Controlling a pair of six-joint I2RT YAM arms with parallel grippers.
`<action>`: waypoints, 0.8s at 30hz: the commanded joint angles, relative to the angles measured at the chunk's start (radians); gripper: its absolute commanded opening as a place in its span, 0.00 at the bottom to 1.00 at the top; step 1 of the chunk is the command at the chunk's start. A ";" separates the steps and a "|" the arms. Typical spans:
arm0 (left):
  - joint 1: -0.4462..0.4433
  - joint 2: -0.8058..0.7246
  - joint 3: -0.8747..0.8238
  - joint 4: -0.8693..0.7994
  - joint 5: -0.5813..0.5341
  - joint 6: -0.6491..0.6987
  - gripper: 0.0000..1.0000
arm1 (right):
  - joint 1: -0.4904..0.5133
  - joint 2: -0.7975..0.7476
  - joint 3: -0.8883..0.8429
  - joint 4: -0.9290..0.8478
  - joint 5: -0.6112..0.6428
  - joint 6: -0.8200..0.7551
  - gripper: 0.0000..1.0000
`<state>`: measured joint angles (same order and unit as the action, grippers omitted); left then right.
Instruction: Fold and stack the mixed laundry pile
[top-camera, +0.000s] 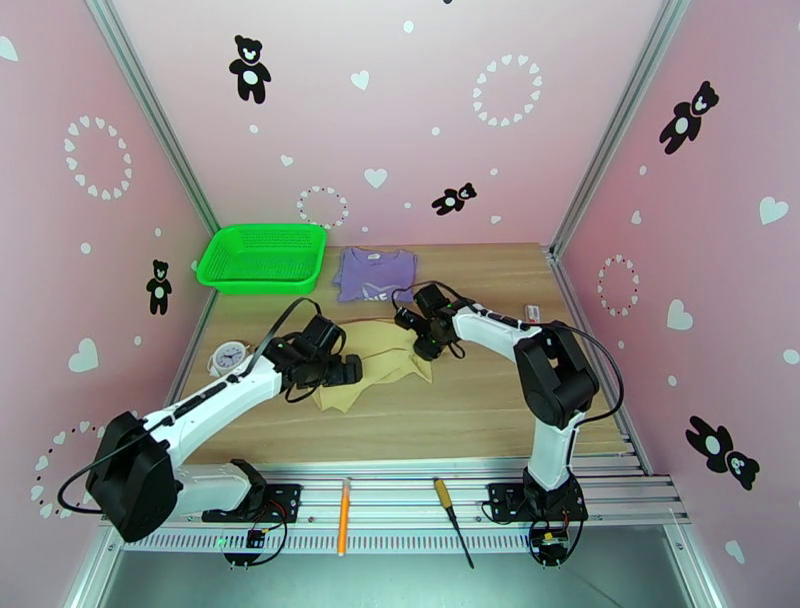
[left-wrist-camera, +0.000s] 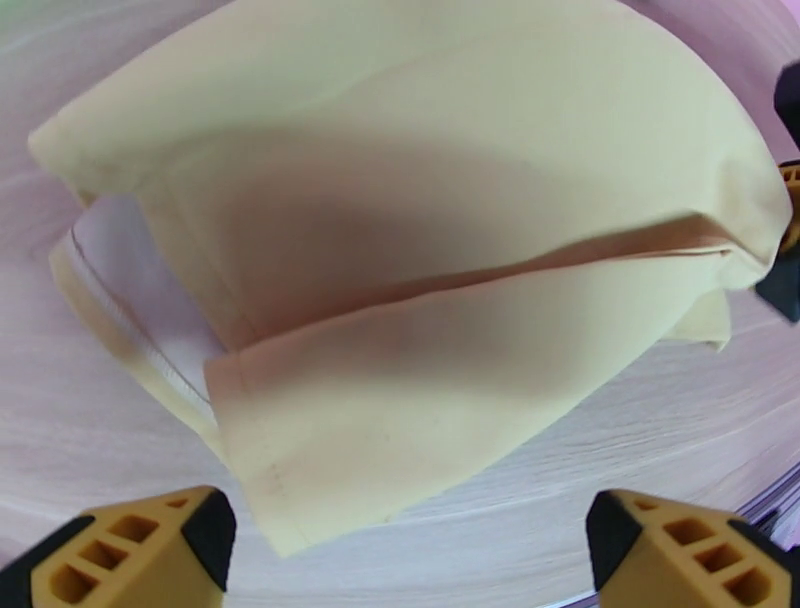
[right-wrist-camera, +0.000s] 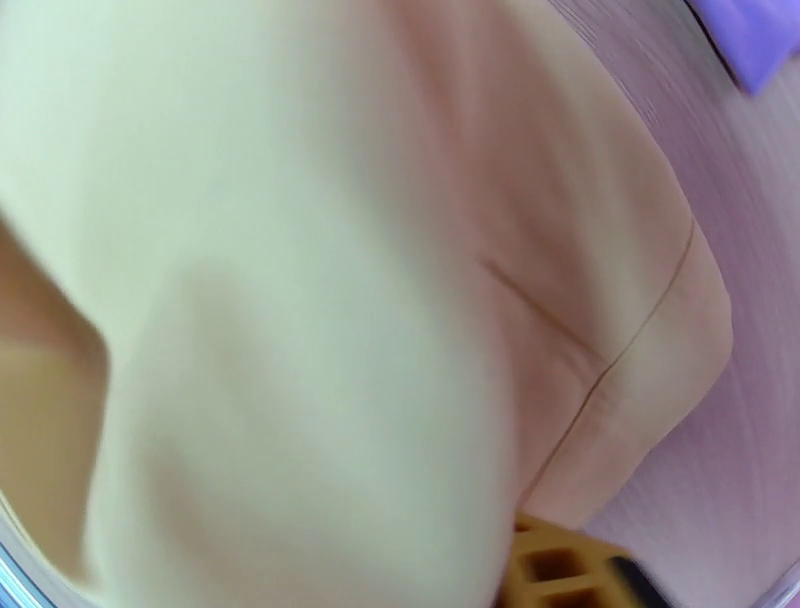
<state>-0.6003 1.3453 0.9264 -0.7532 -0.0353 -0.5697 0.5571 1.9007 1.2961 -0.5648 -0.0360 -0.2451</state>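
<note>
Far left corner: the green mesh basket (top-camera: 262, 258) occupies the table (top-camera: 480, 415) up to the wall. Just beside it, at far centre, the purple shirt (top-camera: 375, 274) lies flat, with a narrow bare strip between the two. An alarm clock (top-camera: 229, 357) stands at the left edge, close to the left arm (top-camera: 215, 395). The tan garment (top-camera: 375, 380) covers the centre. The left gripper (left-wrist-camera: 405, 530) has spread fingers with nothing between them — the garment's hem lies just ahead. A small white object (top-camera: 533, 313) sits far right. Open wood — near centre and near right. An orange pen (top-camera: 343, 515) and a screwdriver (top-camera: 452, 520) lie on the near rail.
</note>
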 joint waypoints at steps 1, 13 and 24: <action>0.018 0.058 0.026 -0.036 -0.029 0.116 0.99 | 0.004 -0.005 0.022 0.012 0.002 0.000 0.00; 0.078 0.196 0.043 0.124 0.017 0.175 0.99 | 0.004 -0.028 0.009 0.003 -0.001 0.015 0.00; 0.080 0.259 0.002 0.203 0.060 0.111 0.99 | -0.009 -0.040 0.003 0.001 -0.011 0.021 0.00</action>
<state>-0.5251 1.6268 0.9459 -0.5804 -0.0032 -0.4416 0.5541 1.9003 1.2976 -0.5537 -0.0383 -0.2352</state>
